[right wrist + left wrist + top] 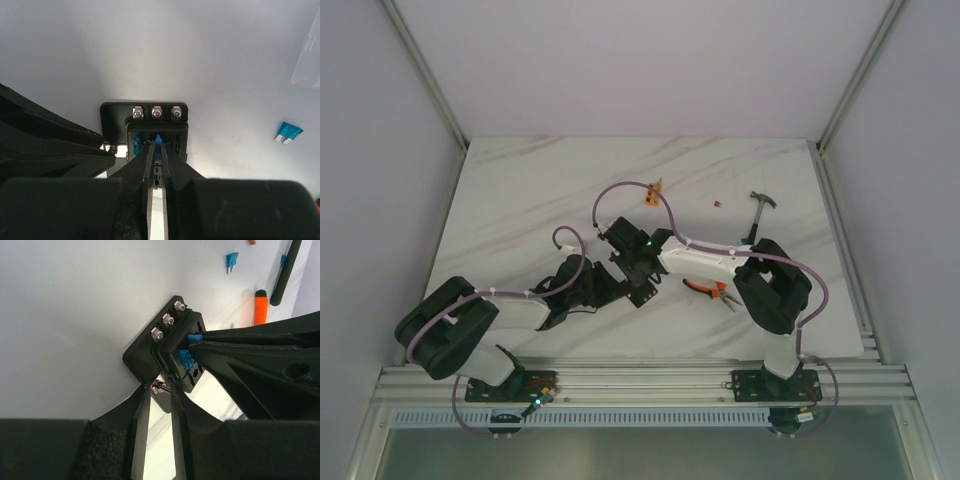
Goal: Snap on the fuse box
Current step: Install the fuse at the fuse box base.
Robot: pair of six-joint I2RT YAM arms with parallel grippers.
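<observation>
The black fuse box (150, 347) lies on the white table, with three screw terminals along one edge and blue fuses in its slots. It also shows in the right wrist view (117, 117). In the top view both grippers cover it. My left gripper (159, 390) is shut on the box's near corner, beside a screw terminal. My right gripper (158, 145) is shut on a small blue fuse (158, 140) and holds it at a middle slot of the box. In the left wrist view the right gripper's fingers (235, 347) reach in from the right. Both grippers meet at the table's middle (632, 275).
Orange-handled pliers (708, 288) lie right of the grippers. A hammer (760, 210) lies at the far right. A small orange block (653, 190) and a tiny brown piece (717, 204) lie further back. A loose blue fuse (288, 131) and a pale clear plastic piece (306, 60) lie near the box.
</observation>
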